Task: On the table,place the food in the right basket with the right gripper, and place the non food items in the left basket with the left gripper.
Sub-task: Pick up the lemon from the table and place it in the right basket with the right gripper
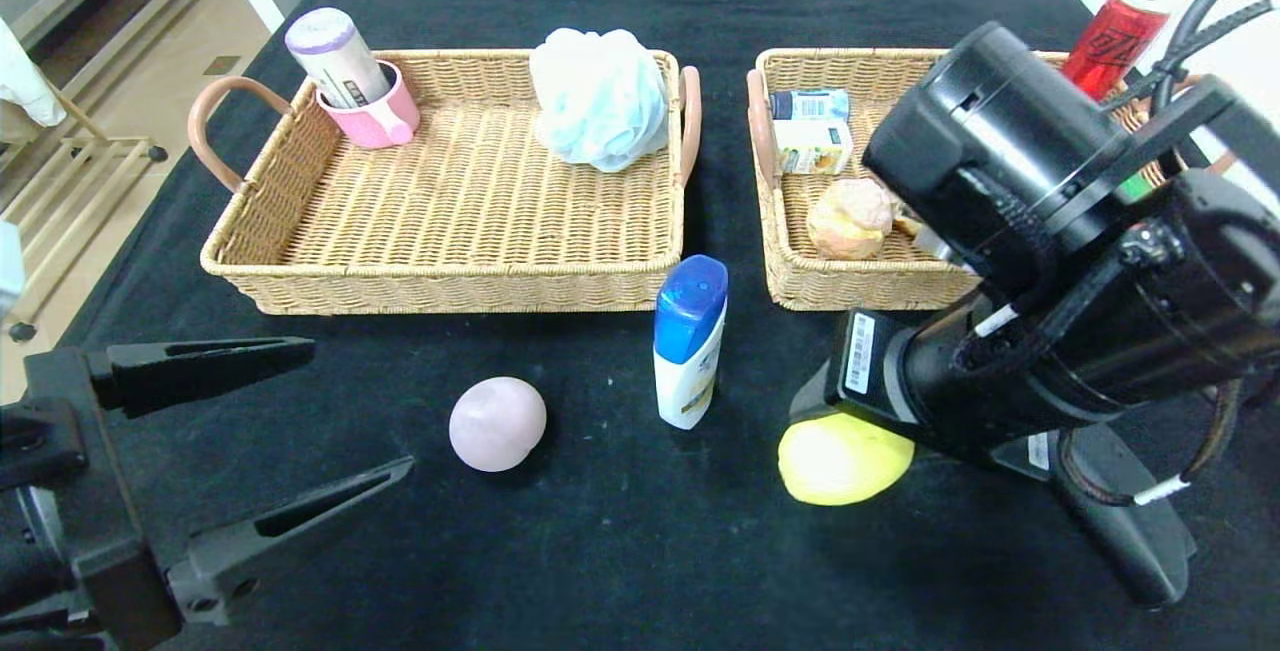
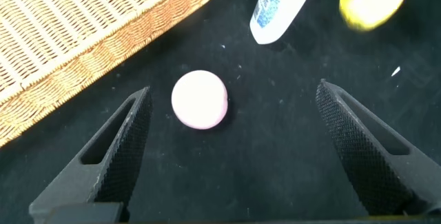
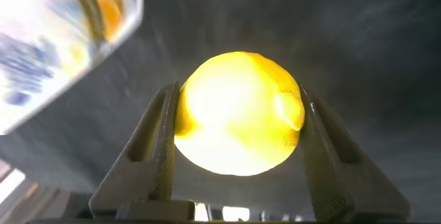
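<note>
My right gripper (image 1: pixel 835 436) (image 3: pixel 239 98) is shut on a yellow lemon (image 1: pixel 845 461) (image 3: pixel 238 114) low over the black cloth, in front of the right basket (image 1: pixel 800 293). Both pads press the fruit's sides. Whether it is off the cloth I cannot tell. My left gripper (image 1: pixel 360 406) (image 2: pixel 233 87) stands open at the near left, with nothing between its fingers. A pink ball (image 1: pixel 497 423) (image 2: pixel 200 98) lies just beyond its fingertips. A white shampoo bottle with a blue cap (image 1: pixel 688 341) (image 2: pixel 279 7) (image 3: pixel 62 38) stands between the ball and the lemon.
The left basket (image 1: pixel 450 273) holds a pink cup (image 1: pixel 375 116) with a purple-capped tube and a blue bath pouf (image 1: pixel 600 96). In the right basket are a small carton (image 1: pixel 815 146), a little bottle (image 1: pixel 810 104) and a pastry (image 1: pixel 850 219). A red can (image 1: pixel 1115 36) stands in its back right corner.
</note>
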Tool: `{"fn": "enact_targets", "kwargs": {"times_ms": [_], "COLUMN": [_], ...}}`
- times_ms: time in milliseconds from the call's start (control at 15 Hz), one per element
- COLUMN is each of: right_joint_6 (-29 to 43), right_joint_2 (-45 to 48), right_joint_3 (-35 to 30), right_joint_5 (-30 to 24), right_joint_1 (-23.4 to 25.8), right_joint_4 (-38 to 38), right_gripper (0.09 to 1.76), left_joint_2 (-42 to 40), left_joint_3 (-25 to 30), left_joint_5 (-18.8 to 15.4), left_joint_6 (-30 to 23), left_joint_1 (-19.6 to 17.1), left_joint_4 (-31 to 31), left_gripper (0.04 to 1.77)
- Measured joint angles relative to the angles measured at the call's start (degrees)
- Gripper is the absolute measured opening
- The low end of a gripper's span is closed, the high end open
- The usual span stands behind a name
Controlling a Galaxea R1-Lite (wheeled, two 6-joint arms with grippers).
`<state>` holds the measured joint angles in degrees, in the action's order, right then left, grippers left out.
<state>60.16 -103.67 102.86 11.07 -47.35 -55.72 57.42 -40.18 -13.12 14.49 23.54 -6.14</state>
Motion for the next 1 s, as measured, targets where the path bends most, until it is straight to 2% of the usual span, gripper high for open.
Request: {"fn": "enact_targets", "kwargs": {"times_ms": [400, 733, 1000], "right_joint_6": [-9.4, -16.2, -21.1], "right_joint_2": [0.9, 1.2, 0.9], "right_joint_3": [8.7, 9.9, 9.6], "right_joint_5": [4.4, 9.6, 11.7], "right_joint_1": [6.2, 8.9, 9.6], "right_joint_4": [0.4, 9.8, 18.1], "right_gripper": [1.09, 1.08, 1.08], "left_joint_2": [-0.2, -0.3, -0.4], "left_joint_3": [0.0, -0.1, -0.1], "left_joint_5": [0.0, 0.0, -0.1], "left_joint_6": [0.1, 0.0, 0.0], "left_joint_1": [0.0, -0.1, -0.1], "left_joint_4": [-0.1, -0.1, -0.1], "left_gripper": [1.72, 1.72, 1.72]}}
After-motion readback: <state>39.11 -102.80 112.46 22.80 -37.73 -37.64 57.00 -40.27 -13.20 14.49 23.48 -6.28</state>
